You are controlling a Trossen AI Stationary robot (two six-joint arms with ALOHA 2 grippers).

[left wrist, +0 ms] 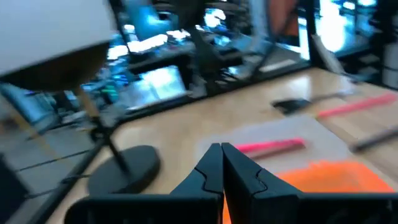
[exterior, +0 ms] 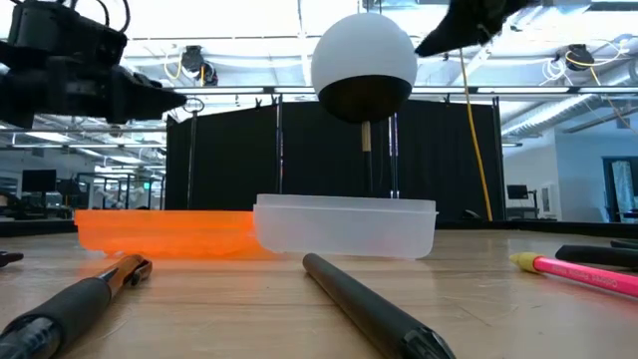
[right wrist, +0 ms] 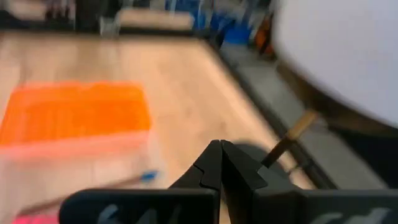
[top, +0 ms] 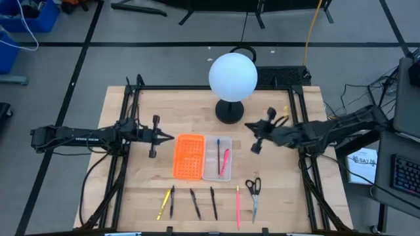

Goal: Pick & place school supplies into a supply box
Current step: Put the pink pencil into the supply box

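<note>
I see the worktop point(top: 144, 190) | white ball lamp point(top: 232, 77) at the back | orange tray point(top: 189, 156) touching the clear supply box point(top: 217, 176), pink pen point(top: 225, 161) and blue pen point(top: 218, 149) inside | my left tool point(top: 172, 137) pressed together, empty, beside the orange tray | my right tool point(top: 247, 124) pressed together, empty, near the lamp | scissors point(top: 254, 192) and more pens point(top: 195, 203) along the front edge

Setting: robotics lab or industrial workshop space. Wooden benchtop point(top: 197, 196) framed by black metal rails point(top: 125, 131), standing on a grey floor marked with dark tape lines point(top: 85, 46), upper left of the high view. Low view background: black curtain partition point(exterior: 229, 160), exposed ceiling trusses with strip lighting point(exterior: 558, 100), a hanging yellow cable point(exterior: 469, 130). Keyboard point(top: 407, 180) at right edge; blue bins point(top: 33, 16) upper left.
</note>
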